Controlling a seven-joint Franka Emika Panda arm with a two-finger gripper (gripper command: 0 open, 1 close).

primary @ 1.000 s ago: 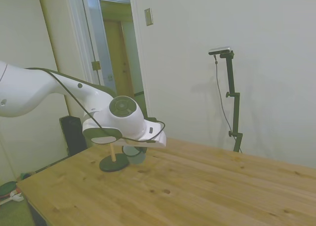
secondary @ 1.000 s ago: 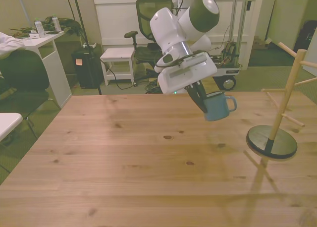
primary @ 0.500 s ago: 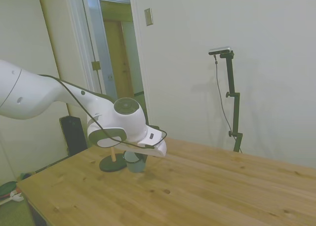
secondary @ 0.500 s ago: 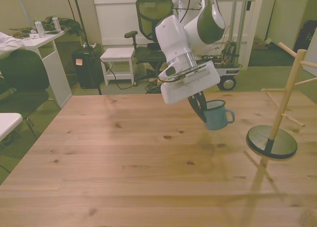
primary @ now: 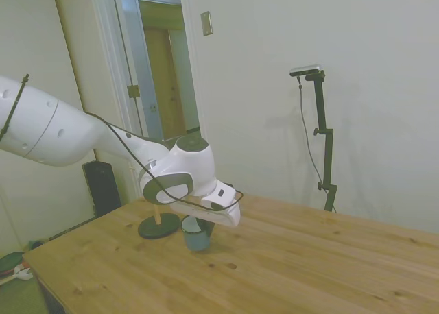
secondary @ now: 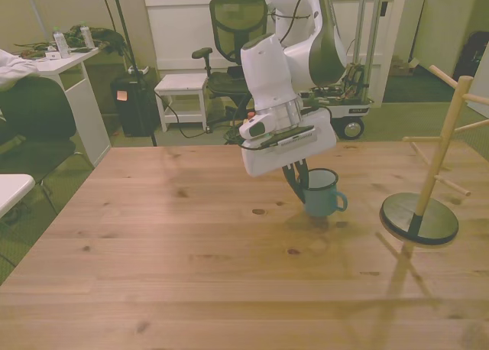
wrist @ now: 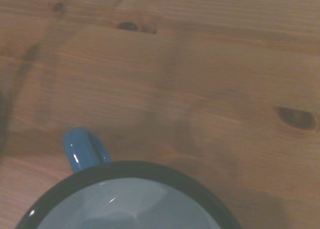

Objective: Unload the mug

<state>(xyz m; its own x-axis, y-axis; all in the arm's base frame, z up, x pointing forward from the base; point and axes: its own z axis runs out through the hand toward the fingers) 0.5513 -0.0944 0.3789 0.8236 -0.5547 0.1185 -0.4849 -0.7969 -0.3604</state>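
Observation:
The mug (secondary: 322, 196) is light blue with a dark rim and a white inside. It stands upright at or just above the table top (secondary: 153, 251), right of the middle in the front view, handle toward that view's right. My gripper (secondary: 299, 187) is shut on the rim, on the side away from the handle. In the side view the mug (primary: 197, 240) hangs under the wrist, and the gripper (primary: 196, 226) is mostly hidden by the hand. The wrist view shows the mug's rim and inside (wrist: 125, 204) from above, with its blue handle (wrist: 85, 149) over bare wood.
A wooden peg stand on a dark round base (secondary: 420, 220) is at the front view's right, about a hand's width from the mug; it shows behind the arm in the side view (primary: 159, 227). An office chair (secondary: 233, 29) and a white stool (secondary: 183, 82) sit beyond the table.
The arm has come down and moved toward the front view's left with the mug, away from the peg stand. The mug went from hanging tilted in the air to upright at the table top.

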